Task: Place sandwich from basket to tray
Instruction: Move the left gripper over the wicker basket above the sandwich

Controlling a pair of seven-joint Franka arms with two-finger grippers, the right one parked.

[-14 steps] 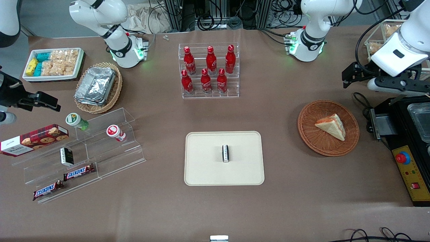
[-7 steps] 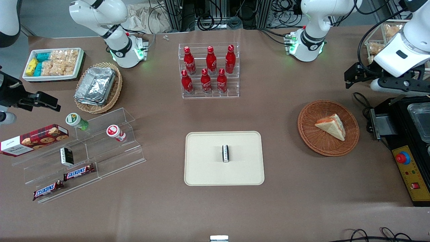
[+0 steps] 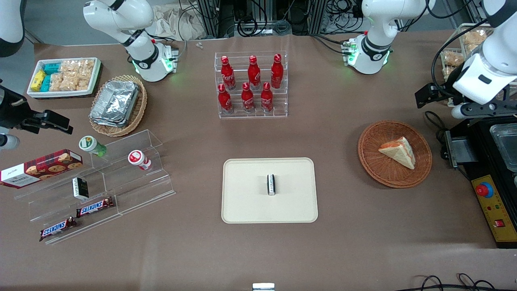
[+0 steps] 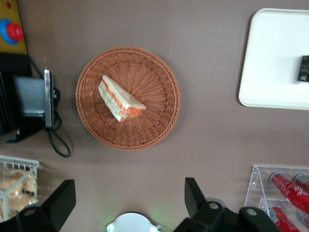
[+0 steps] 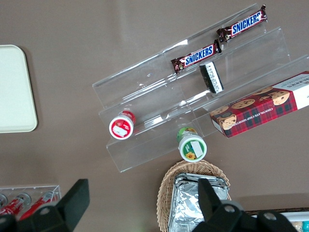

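The sandwich (image 3: pixel 398 152), a pale bread wedge with orange-red and green filling, lies in the round reddish-brown wicker basket (image 3: pixel 377 167) toward the working arm's end of the table. Both also show in the left wrist view, the sandwich (image 4: pixel 119 98) in the basket (image 4: pixel 159 92). My left gripper (image 3: pixel 478 109) hangs high above the table, beside the basket and a little farther from the front camera. Its fingers (image 4: pixel 61 202) are spread wide and empty, the gripper (image 4: pixel 126 199) open. The cream-beige tray (image 3: pixel 246 202) lies mid-table, with a small black-and-white packet (image 3: pixel 271 184) on it.
A black machine (image 3: pixel 490 178) with a red button stands beside the basket at the table's end. A clear rack of red bottles (image 3: pixel 251 85) stands farther from the front camera than the tray. A clear stepped shelf with snacks (image 3: pixel 101 186) lies toward the parked arm's end.
My left gripper has shifted a little away from the front camera and toward the table's end. The sandwich, basket and tray have not moved.
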